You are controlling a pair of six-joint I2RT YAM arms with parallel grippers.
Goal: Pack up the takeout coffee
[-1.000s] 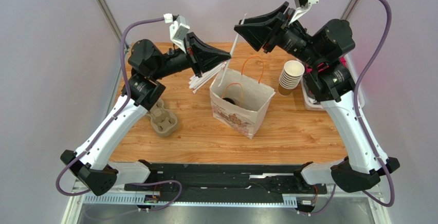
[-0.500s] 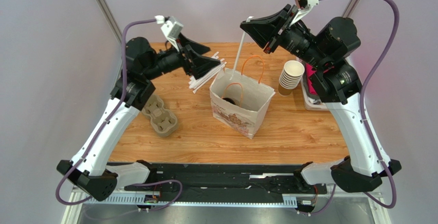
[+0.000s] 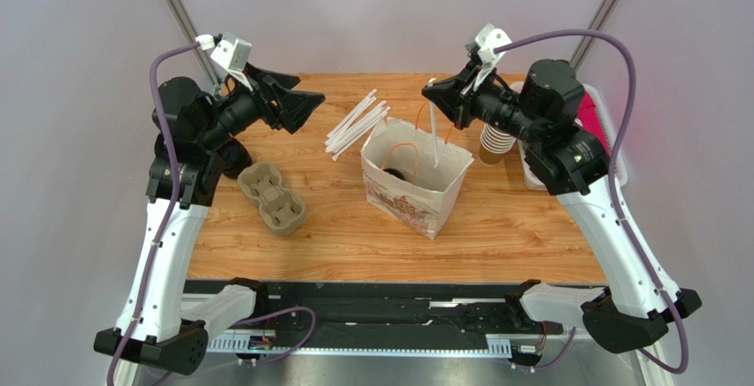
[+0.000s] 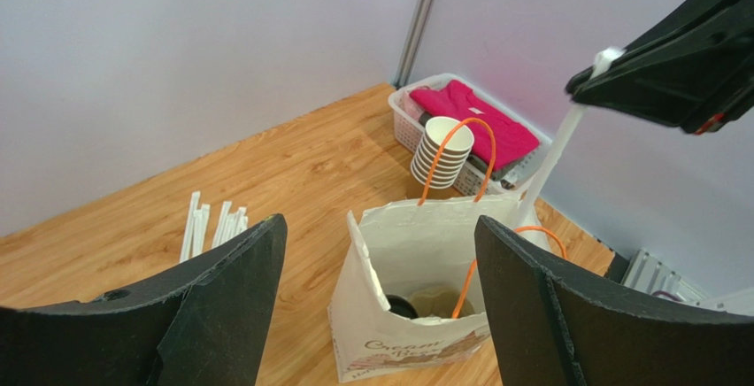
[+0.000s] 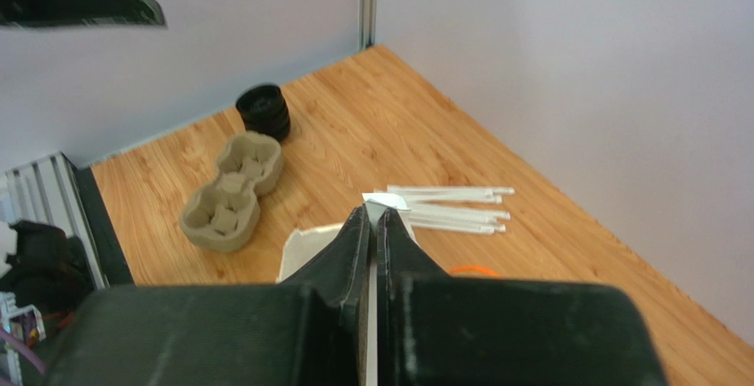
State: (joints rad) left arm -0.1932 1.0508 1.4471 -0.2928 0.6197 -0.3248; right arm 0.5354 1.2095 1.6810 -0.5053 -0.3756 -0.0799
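Takeout coffee (image 3: 396,173) in bag (image 3: 416,200), cloth (image 4: 473,116) in basket (image 4: 405,127)

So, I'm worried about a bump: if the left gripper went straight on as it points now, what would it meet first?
Most likely the right gripper, seen beyond the open fingers of the left gripper in its wrist view, though depth is unclear.

one coffee (image 3: 396,174), one bag (image 3: 411,202), one tray (image 3: 273,198)
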